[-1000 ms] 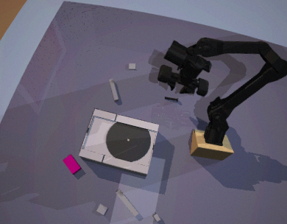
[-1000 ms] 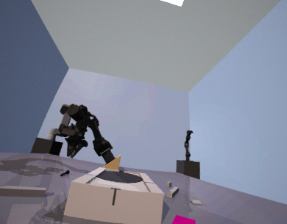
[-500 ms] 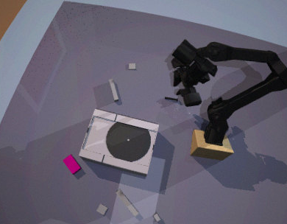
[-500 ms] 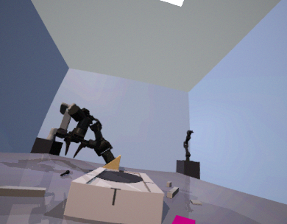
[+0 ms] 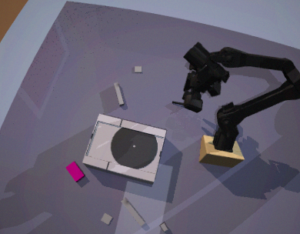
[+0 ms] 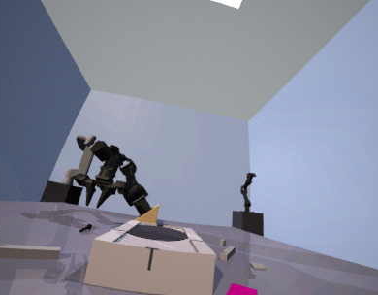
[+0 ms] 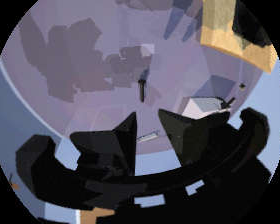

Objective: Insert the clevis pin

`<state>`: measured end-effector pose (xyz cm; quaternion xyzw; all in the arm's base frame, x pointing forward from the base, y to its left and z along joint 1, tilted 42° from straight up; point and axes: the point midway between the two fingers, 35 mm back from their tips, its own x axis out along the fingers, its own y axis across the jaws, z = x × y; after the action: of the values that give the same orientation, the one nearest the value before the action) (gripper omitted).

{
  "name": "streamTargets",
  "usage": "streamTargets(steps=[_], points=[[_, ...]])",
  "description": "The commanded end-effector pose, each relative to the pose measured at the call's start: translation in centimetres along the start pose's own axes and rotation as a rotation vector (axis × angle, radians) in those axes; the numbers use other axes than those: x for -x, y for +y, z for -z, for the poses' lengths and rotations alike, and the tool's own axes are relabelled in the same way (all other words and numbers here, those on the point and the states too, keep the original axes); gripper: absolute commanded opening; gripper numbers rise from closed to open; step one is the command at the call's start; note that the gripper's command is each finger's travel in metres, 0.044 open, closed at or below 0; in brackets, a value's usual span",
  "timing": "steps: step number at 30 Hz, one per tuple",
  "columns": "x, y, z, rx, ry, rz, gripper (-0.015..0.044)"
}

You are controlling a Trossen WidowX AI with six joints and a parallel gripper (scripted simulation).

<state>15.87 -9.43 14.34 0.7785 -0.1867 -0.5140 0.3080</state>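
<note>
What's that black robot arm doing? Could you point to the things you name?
The arm's gripper (image 5: 187, 101) (image 6: 93, 206) (image 7: 147, 112) is open above the table, holding nothing. A little pin (image 5: 177, 102) (image 6: 85, 227) (image 7: 142, 91) lies on the table below it. The dark disc (image 5: 127, 154) (image 6: 155, 233) lies flat in the tray (image 5: 95, 162) (image 6: 148, 272), with no pin through it.

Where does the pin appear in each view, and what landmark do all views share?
Top: pin just right of centre, partly hidden.
Exterior: lower left, beyond the tray.
Wrist: near centre, slightly high.
Shared landmark: yellow block.
</note>
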Motion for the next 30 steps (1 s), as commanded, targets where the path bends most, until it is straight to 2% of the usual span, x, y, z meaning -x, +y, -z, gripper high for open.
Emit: streamTargets(steps=[1,30], points=[[-0.2,0.0,0.0,-0.008,0.002,0.002,0.0160],[-4.6,0.0,-1.7,-0.008,0.003,-0.001,0.0160]])
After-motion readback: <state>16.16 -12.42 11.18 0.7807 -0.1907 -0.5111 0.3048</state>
